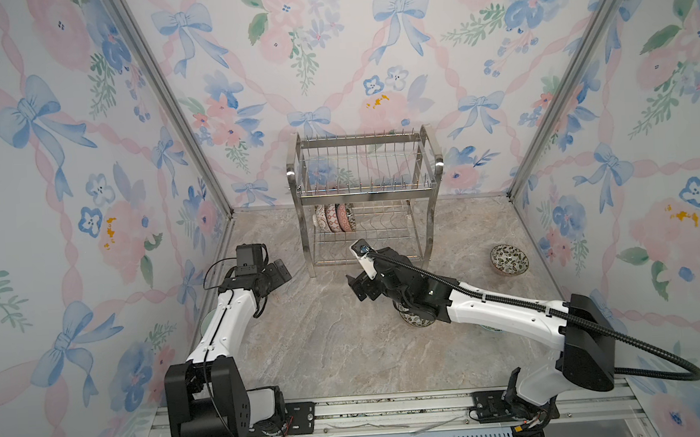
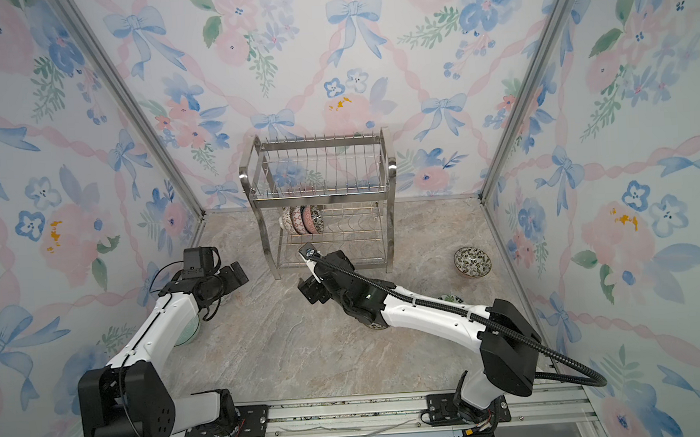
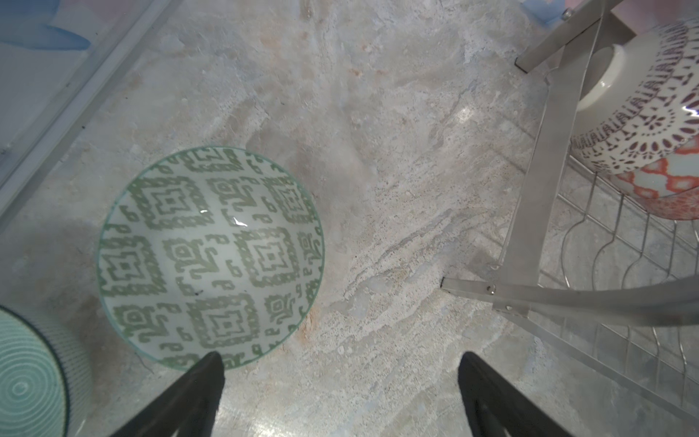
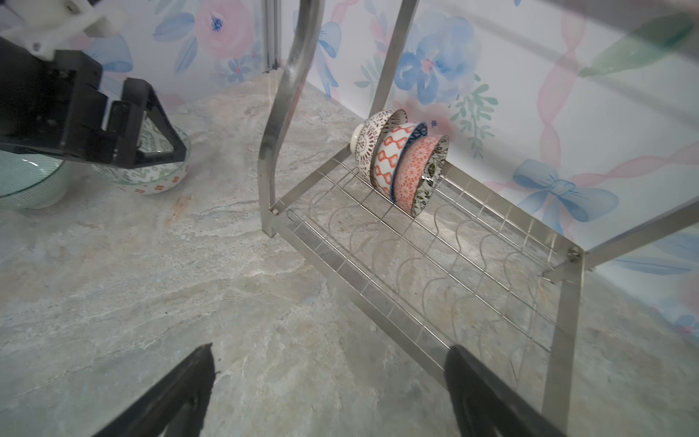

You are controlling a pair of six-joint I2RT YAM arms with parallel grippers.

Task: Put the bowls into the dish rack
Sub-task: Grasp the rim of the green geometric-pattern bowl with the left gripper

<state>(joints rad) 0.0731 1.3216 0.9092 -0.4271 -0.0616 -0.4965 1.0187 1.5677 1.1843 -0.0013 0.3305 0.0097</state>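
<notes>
Fingers (image 3: 196, 389) of the left gripper (image 3: 340, 357) stand spread wide with nothing between them, over the bare marble-look worktop (image 1: 327, 354) just beside a green-patterned bowl (image 3: 212, 257) near the left edge. The right gripper (image 4: 330, 347) is equally agape and empty, in front of the rack's lower tier.

The dish rack (image 1: 365, 193) stands at the middle of the worktop's back edge. At the left end of its lower tier a row of bowls (image 4: 403, 162) leans on edge, each touching the next: brown-and-white lace, orange lattice with a blue inside, and pink-orange with a black-and-white leafy inside. In both top views the upper tier's rail cuts off their tops.

A leafy bowl (image 1: 509, 259) sits upright alone near the right edge. A teal ringed bowl (image 3: 26, 378) is cut off by the left wrist view's edge and, from above, lies largely under the left forearm. Beneath the right arm two more show only as slivers: a dark-patterned bowl (image 1: 415, 321) and a green-leaf bowl (image 2: 449, 298).
</notes>
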